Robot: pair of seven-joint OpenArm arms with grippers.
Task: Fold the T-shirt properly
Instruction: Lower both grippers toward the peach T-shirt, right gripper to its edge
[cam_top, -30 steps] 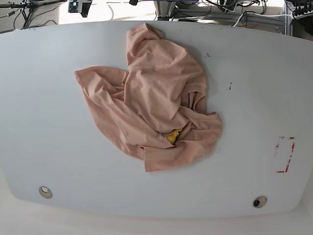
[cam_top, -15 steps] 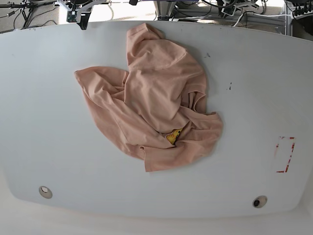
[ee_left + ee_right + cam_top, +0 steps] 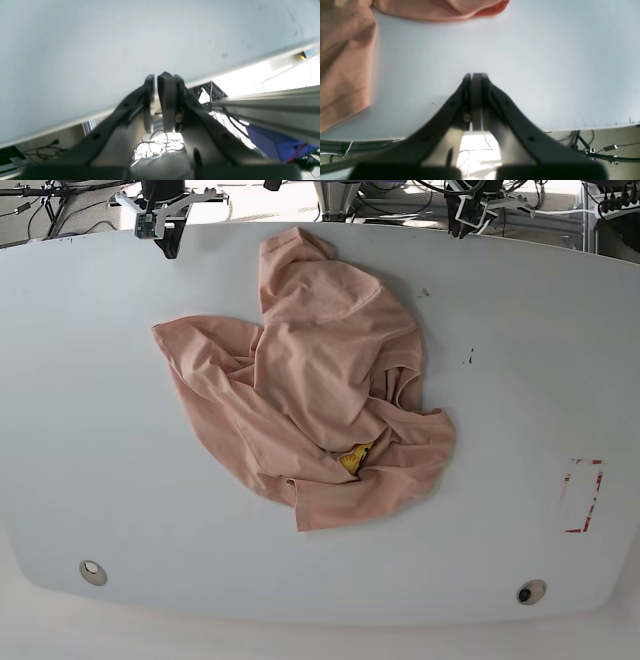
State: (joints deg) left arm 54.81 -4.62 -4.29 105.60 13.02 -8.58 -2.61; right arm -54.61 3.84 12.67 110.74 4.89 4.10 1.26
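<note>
The salmon-pink T-shirt lies crumpled in a heap on the middle of the white table, with a bit of its yellow emblem peeking from a fold. My right gripper hangs at the table's far left edge, shut and empty. In the right wrist view, the right gripper has its fingers pressed together above bare table, with the T-shirt off to its upper left. My left gripper sits just behind the far right edge. The left gripper holds nothing, its fingers almost touching.
A red tape rectangle marks the table at the right. Two round metal fittings sit near the front edge. Cables and an aluminium rail run behind the table's far edge.
Both arms have come into the base view at the far edge. The right gripper has moved further in over the table's far left corner. The T-shirt has not moved.
</note>
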